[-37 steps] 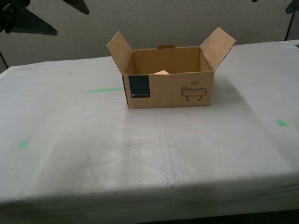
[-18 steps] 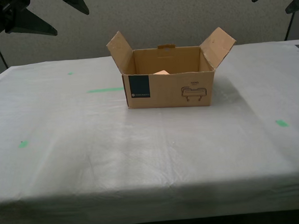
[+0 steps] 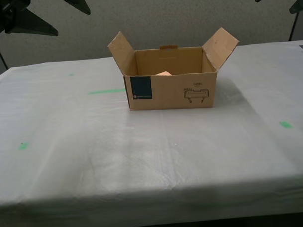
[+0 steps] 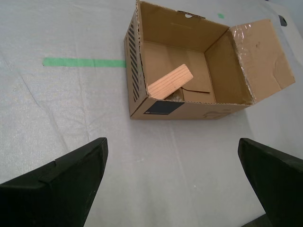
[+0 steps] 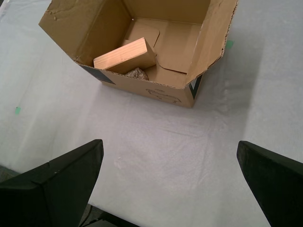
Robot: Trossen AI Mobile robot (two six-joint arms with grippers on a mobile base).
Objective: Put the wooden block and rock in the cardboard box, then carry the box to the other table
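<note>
On a table draped in wrinkled white cloth with bright green tape marks, a brown corrugated cardboard box with raised side flaps was seen standing upright, near the middle of the exterior view. Inside it, a plain light-tan rectangular wooden block was seen leaning tilted against the inner wall, with a small rough grey-brown rock lying just beneath its raised end. My first gripper and my second gripper were both held spread wide and empty, raised above the cloth and well apart from the box. The carton was judged light but easily crushed, its thin walls likely to flex, so a hold on the two opposite side walls, low down, was judged safest; the loose contents could slide if it were tipped. A dark blue label panel and a printed line drawing were shown on the front wall; the word "HAND" appeared above the drawing, while the label's small lettering could not be read.
</note>
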